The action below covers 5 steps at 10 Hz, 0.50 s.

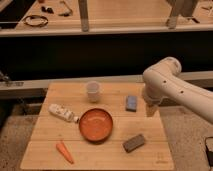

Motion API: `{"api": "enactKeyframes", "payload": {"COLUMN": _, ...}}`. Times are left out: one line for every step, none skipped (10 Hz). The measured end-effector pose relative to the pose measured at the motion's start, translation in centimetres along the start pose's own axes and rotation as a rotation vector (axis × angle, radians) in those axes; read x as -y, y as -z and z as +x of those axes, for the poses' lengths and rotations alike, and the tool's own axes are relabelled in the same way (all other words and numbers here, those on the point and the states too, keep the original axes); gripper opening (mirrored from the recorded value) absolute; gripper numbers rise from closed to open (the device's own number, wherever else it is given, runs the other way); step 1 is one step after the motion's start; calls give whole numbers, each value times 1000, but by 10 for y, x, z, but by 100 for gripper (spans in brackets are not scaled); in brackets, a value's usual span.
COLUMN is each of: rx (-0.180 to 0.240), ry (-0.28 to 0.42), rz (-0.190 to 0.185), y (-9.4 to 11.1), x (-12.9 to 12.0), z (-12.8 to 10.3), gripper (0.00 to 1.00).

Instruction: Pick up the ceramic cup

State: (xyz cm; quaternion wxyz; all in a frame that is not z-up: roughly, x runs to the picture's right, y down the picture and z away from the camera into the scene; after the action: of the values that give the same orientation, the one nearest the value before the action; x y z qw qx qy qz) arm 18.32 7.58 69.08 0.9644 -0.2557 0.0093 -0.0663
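Observation:
The ceramic cup point(93, 91) is small, plain and white. It stands upright near the back edge of the wooden table point(47, 137), left of centre. My white arm reaches in from the right. My gripper point(151, 110) hangs down over the table's right edge, just right of a blue sponge point(131, 103) and well right of the cup. It holds nothing that I can see.
A wide orange bowl point(95, 124) sits in front of the cup. A white bottle point(63, 113) lies to the bowl's left. A carrot point(64, 152) lies front left and a grey block point(134, 143) front right. A dark shelf unit stands behind the table.

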Motion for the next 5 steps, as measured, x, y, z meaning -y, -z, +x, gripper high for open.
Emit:
{"api": "enactKeyframes", "payload": {"rx": -2, "ry": 13, "rz": 5, "y": 1, "x": 4, "z": -9, "gripper": 64}}
{"api": "enactKeyframes", "payload": {"rx": -3, "ry": 20, "rz": 8, "y": 1, "x": 5, "z": -11, "gripper": 64}}
{"api": "enactKeyframes", "payload": {"rx": -4, "ry": 36, "rz": 16, "y": 2, "x": 9, "z": -11, "gripper": 64}}
{"api": "enactKeyframes", "payload": {"rx": -3, "ry": 42, "rz": 21, "y": 2, "x": 12, "z": -12, "gripper": 64}}
{"api": "enactKeyframes", "payload": {"rx": -1, "ry": 58, "rz": 31, "y": 2, "x": 19, "z": -22, "gripper": 64}}
